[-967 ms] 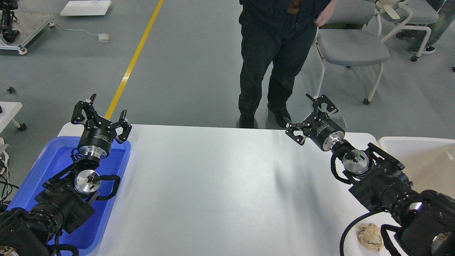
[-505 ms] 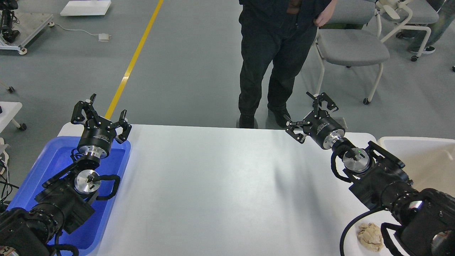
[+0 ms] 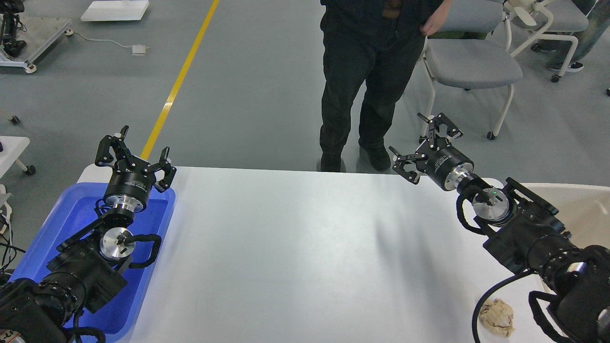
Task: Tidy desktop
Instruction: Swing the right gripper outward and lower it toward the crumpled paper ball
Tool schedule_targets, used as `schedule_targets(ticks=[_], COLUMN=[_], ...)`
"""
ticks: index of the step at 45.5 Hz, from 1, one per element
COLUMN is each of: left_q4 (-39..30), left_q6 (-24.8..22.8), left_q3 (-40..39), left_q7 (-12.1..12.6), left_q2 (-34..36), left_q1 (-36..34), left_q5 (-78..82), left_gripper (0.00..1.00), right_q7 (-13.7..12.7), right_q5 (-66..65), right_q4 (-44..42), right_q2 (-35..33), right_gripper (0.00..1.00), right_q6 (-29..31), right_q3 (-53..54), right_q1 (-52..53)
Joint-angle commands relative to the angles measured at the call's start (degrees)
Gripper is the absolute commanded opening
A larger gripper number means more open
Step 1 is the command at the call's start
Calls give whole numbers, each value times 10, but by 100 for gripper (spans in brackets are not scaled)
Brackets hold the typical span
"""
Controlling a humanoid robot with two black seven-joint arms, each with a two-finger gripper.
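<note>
Blue tray (image 3: 57,228): sits at the desk's left edge, under the left arm; no item shows in the part I can see.
Left gripper (image 3: 133,155): hovers above the tray's far rim, fingers released and spread, holding nothing.
Desk (image 3: 295,247): the white desktop fills the middle of the view; its broad centre carries nothing.
Right gripper (image 3: 426,143): raised over the desk's far right edge, fingers released, grasping nothing.
Crumpled paper wad (image 3: 496,317): lies on the desk at the near right corner, just beside the right arm's cable, well apart from both grippers.
Cream tub (image 3: 586,205): stands at the desk's right, partly hidden by the right arm.
Step in hand: judged from this, between picks, with one scrap left.
Next move: the right arm likely needs to pull back and descend onto the wad, close on it, then carry it to a bin; which bin, I cannot tell.
</note>
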Motion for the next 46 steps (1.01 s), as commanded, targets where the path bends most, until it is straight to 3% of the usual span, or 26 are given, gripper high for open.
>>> schedule_targets(ticks=[1, 12, 28, 37, 46], left_q4=[-1, 0, 0, -1, -1], left_q6=[0, 0, 0, -1, -1], left_q3=[0, 0, 0, 0, 0], left_q7=[1, 0, 0, 1, 1], left_q2=[0, 0, 0, 0, 0], left_q1=[0, 0, 0, 0, 0], left_q5=[0, 0, 0, 0, 0], left_gripper=[100, 100, 100, 100, 100], right_q7=[0, 0, 2, 6, 8], right_q5=[-24, -107, -273, -353, -410], right_q4=[127, 273, 461, 583, 673], right_q2=[-120, -238, -411, -517, -571], right_gripper=[100, 100, 100, 100, 100], right_q6=[-2, -35, -81, -162, -271], right_q3=[-23, -39, -162, -246, -353], right_q1=[-5, -11, 13, 14, 19])
